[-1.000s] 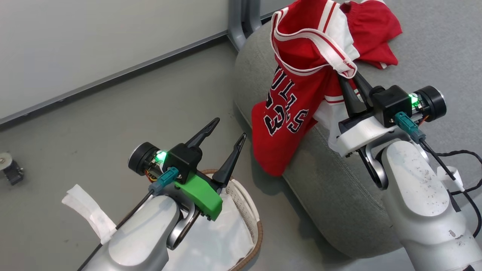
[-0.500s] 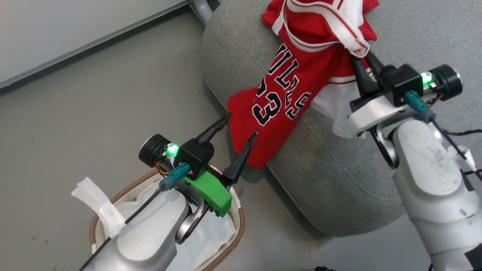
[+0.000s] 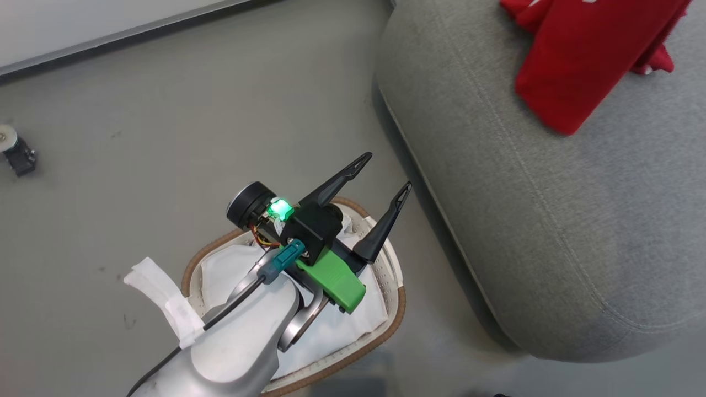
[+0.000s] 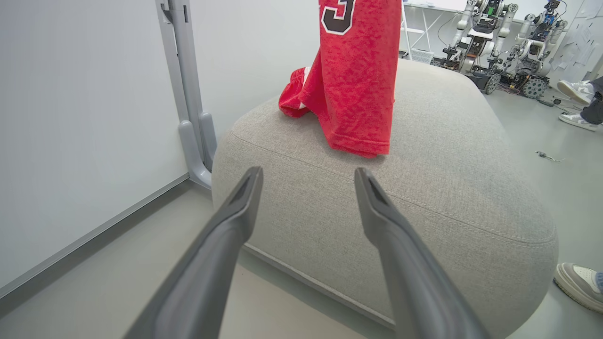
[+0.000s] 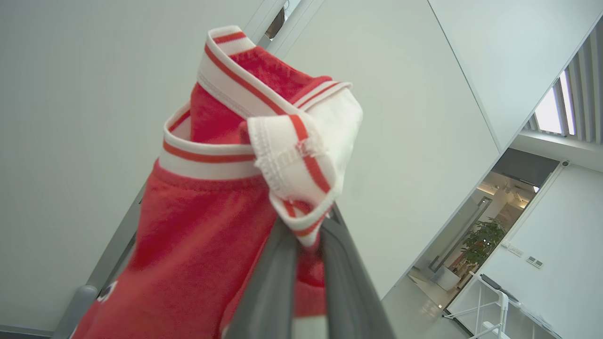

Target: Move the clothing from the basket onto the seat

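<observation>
My right gripper [image 5: 306,226] is shut on the white and red trim of a red jersey [image 5: 212,226], which hangs below it. In the left wrist view that clothing [image 4: 358,84] dangles with its hem touching the top of the grey seat [image 4: 424,197], and another red garment [image 4: 292,94] lies behind it. From the head, red clothing [image 3: 579,66] shows on the seat [image 3: 524,220] at the top right. My left gripper [image 3: 384,173] is open and holds nothing, over the basket [image 3: 398,309], whose white liner [image 3: 231,264] is visible.
A strip of white tape is stuck to my left arm's cable. A small black wheeled object [image 3: 14,151] sits at the far left. A grey post [image 4: 188,94] stands by the wall, and a person's shoes [image 4: 579,282] and parked robots [image 4: 494,37] are beyond the seat.
The head camera has swung, and the right arm has left its picture. The jersey has come off the seat's front edge and now hangs over the seat's top. My left gripper stays open.
</observation>
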